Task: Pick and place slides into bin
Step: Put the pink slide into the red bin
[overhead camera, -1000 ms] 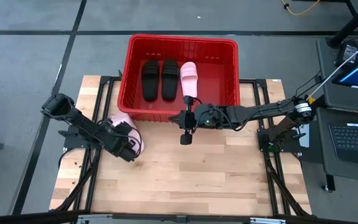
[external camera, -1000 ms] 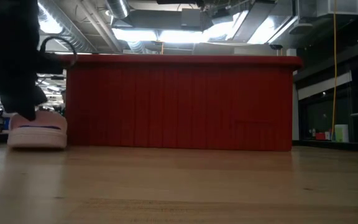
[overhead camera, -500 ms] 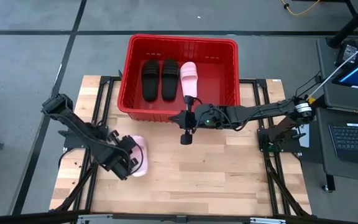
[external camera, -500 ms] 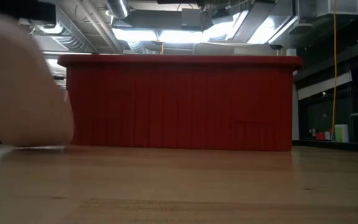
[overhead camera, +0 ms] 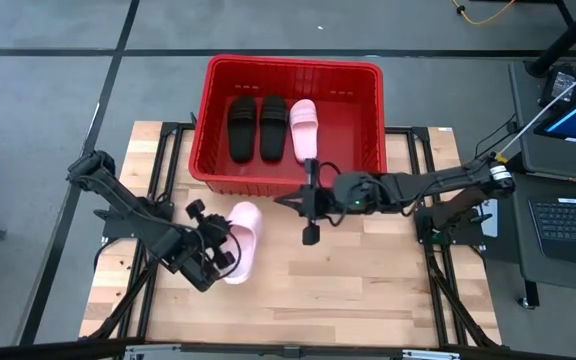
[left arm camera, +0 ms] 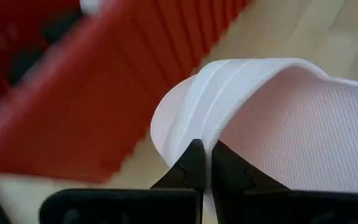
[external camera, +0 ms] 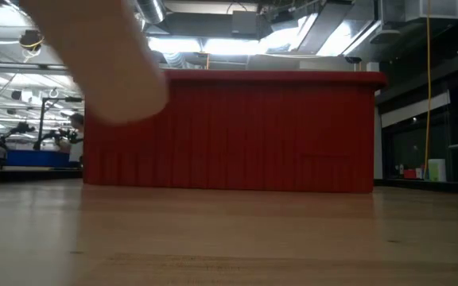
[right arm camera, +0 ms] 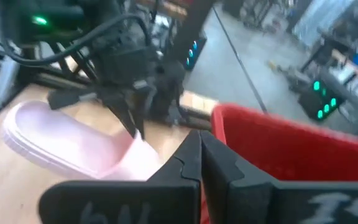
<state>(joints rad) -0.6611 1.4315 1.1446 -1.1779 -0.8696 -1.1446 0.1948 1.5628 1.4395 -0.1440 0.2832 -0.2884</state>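
Here, the left gripper lifts a pale pink slide at lower left.
Its fingers pinch the strap edge; the right gripper, fingers clenched empty, hangs at centre before the bin.

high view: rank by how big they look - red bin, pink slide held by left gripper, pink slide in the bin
1. red bin, clearly largest.
2. pink slide, shut in the left gripper.
3. pink slide in the bin. It looks slightly smaller, though the held one may be nearer the camera.

Pale wooden table on grey floor; open laptop alongside.
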